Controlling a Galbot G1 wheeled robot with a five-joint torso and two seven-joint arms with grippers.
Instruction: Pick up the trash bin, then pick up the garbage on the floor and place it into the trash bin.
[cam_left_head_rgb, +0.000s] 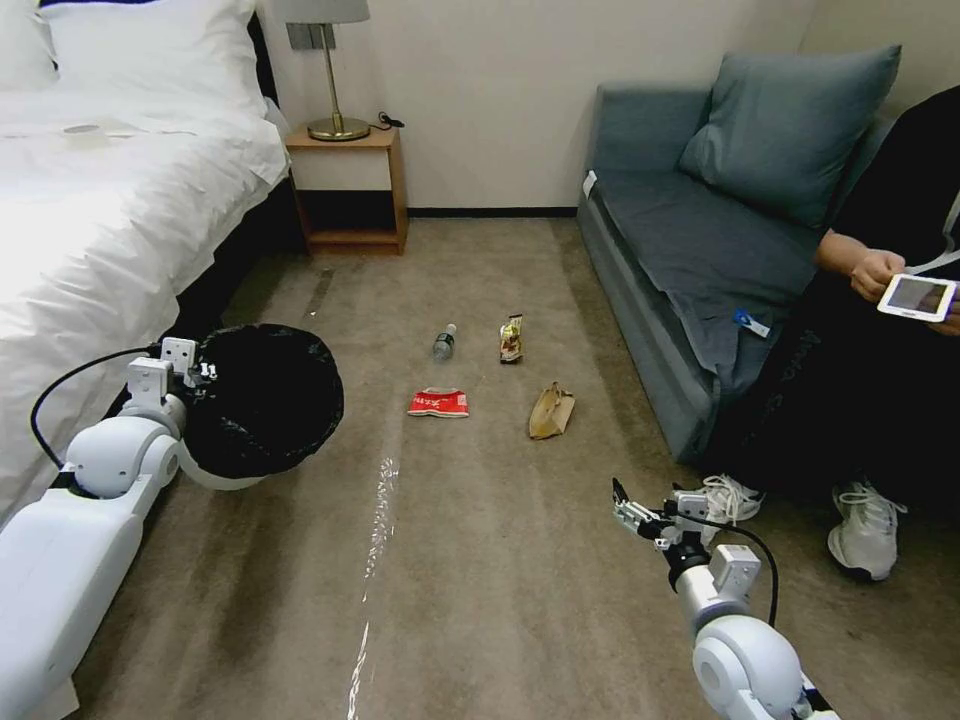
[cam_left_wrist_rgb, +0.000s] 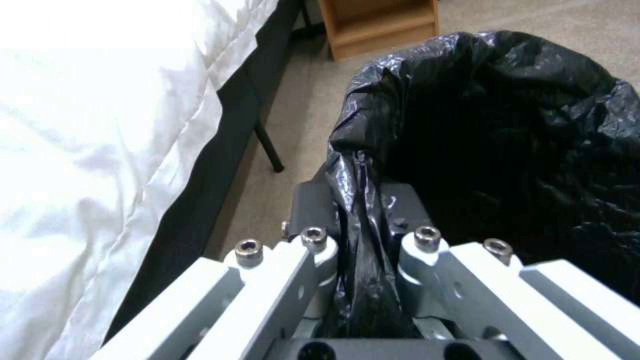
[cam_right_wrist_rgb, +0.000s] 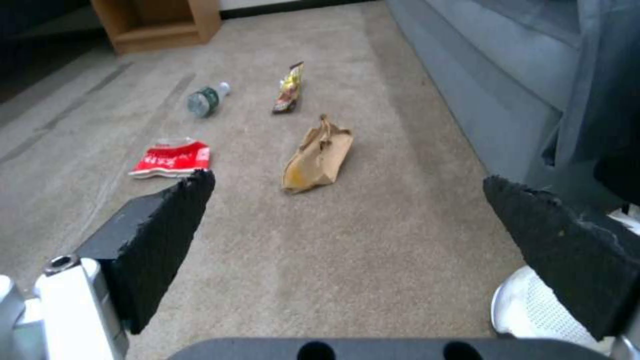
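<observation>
At the left of the head view the left gripper (cam_left_head_rgb: 200, 372) is clamped on the rim of the trash bin (cam_left_head_rgb: 262, 400), which sits tilted in the frame's lower left beside the bed (cam_left_head_rgb: 110, 200), its black bag (cam_left_head_rgb: 270, 395) facing the camera and a sliver of white bin showing beneath. The left wrist view shows the fingers (cam_left_wrist_rgb: 407, 200) pinched together on a fold of the bag at the rim, with the bin's dark mouth (cam_left_wrist_rgb: 507, 150) in the right half of that frame. The right gripper (cam_left_head_rgb: 635, 515) hangs at the lower right of the head view above the carpet (cam_left_head_rgb: 460, 580), its jaws spread wide and holding nothing; in the right wrist view its two black pads (cam_right_wrist_rgb: 160, 235) stand well apart. The garbage lies on the carpet at the centre of the head view: a bottle (cam_left_head_rgb: 444, 342) and a snack packet (cam_left_head_rgb: 511, 339) farther up, a red wrapper (cam_left_head_rgb: 438, 402) and a tan paper scrap (cam_left_head_rgb: 551, 411) nearer. A nightstand (cam_left_head_rgb: 350, 190) stands at the upper middle.
</observation>
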